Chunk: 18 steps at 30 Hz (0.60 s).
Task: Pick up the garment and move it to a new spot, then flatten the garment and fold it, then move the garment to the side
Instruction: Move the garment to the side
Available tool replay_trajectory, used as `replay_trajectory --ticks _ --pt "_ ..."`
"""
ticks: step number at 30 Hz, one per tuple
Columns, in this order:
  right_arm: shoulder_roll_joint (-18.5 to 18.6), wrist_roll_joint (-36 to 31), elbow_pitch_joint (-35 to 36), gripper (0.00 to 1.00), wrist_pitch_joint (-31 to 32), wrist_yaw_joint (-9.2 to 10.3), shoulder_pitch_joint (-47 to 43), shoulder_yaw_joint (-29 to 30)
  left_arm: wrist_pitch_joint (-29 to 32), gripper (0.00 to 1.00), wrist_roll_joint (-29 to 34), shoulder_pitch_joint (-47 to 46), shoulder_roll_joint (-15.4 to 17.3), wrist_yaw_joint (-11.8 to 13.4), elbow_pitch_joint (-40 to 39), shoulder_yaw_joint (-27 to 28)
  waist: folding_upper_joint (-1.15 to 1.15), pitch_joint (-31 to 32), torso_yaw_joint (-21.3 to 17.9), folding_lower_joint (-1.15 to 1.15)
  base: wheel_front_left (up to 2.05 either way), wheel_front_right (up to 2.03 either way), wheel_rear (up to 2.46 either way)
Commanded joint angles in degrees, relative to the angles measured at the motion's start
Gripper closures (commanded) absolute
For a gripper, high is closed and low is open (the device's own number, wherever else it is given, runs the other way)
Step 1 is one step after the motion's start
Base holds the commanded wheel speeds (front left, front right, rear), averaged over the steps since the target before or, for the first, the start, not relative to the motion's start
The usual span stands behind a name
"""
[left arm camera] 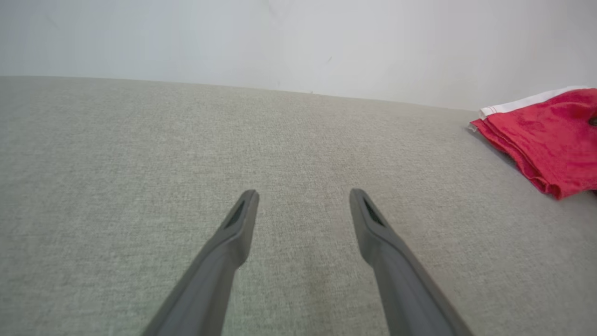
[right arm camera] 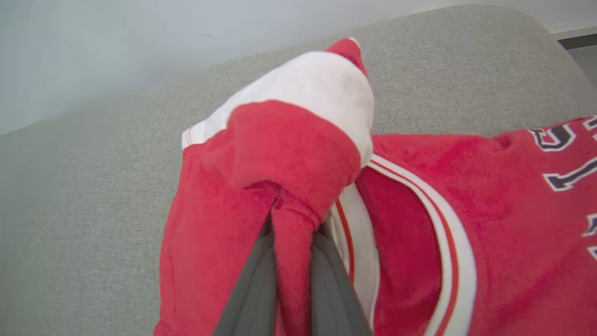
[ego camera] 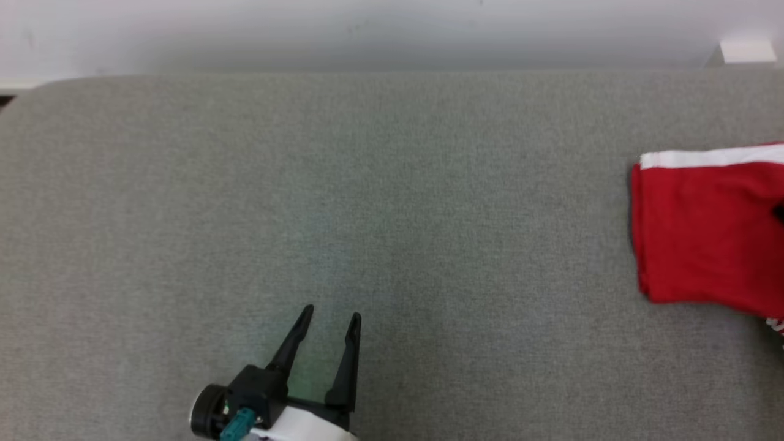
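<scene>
1. Red garment (ego camera: 704,233) with white trim lies folded at the right edge of the grey fabric surface (ego camera: 392,184).
2. Around a raised fold of its red cloth, the right gripper (right arm camera: 291,221) pinches tight.
3. Well apart, the left gripper (ego camera: 331,318) has its fingers spread, holding nothing.
4. Behind the surface runs a pale wall (ego camera: 367,30).

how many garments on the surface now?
1. A red garment at the far right of the head view, partly cut off, pinched in the right gripper. Others could lie out of frame.
</scene>
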<state>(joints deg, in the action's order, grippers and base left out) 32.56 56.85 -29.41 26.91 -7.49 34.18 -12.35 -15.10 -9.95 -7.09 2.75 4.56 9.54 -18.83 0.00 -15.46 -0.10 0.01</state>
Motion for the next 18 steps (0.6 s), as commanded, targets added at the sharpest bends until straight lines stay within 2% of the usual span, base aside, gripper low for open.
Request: replay_trajectory --ticks 1,7,10,12,13,18 --pt "2.1 -1.1 -0.8 1.0 1.6 0.02 2.0 0.5 0.0 0.0 1.1 -1.1 0.3 0.0 0.1 0.2 0.0 -2.5 -1.1 -0.01 0.0 0.0 0.0" --pt "7.0 -5.9 -4.6 1.0 8.4 0.02 5.6 2.1 0.0 0.0 1.5 -1.7 0.3 0.0 0.5 1.5 0.0 -4.0 -0.1 -0.01 0.0 0.0 0.0" --pt "9.1 -10.2 -6.8 1.0 9.1 0.03 6.3 3.2 0.0 0.0 1.9 -1.4 0.3 -0.1 0.3 2.3 0.0 -4.2 0.3 -0.01 0.0 0.0 0.0" --pt "10.1 -13.5 -8.5 0.26 7.8 0.07 6.0 3.9 0.0 0.0 1.9 -1.3 0.3 -0.3 0.2 2.7 0.0 -4.2 0.6 -0.01 0.0 0.0 0.0" --pt "10.6 -15.8 -9.2 0.0 7.0 0.07 5.9 3.8 0.0 0.0 1.9 -1.2 0.3 -0.4 0.3 2.7 0.0 -4.2 0.7 -0.01 0.0 0.0 0.0" --pt "11.5 -26.0 -12.8 0.0 1.4 0.07 5.5 3.7 0.0 0.0 1.3 -0.9 0.3 -0.1 0.5 2.7 0.0 -3.5 0.8 -0.01 0.0 0.0 0.0"
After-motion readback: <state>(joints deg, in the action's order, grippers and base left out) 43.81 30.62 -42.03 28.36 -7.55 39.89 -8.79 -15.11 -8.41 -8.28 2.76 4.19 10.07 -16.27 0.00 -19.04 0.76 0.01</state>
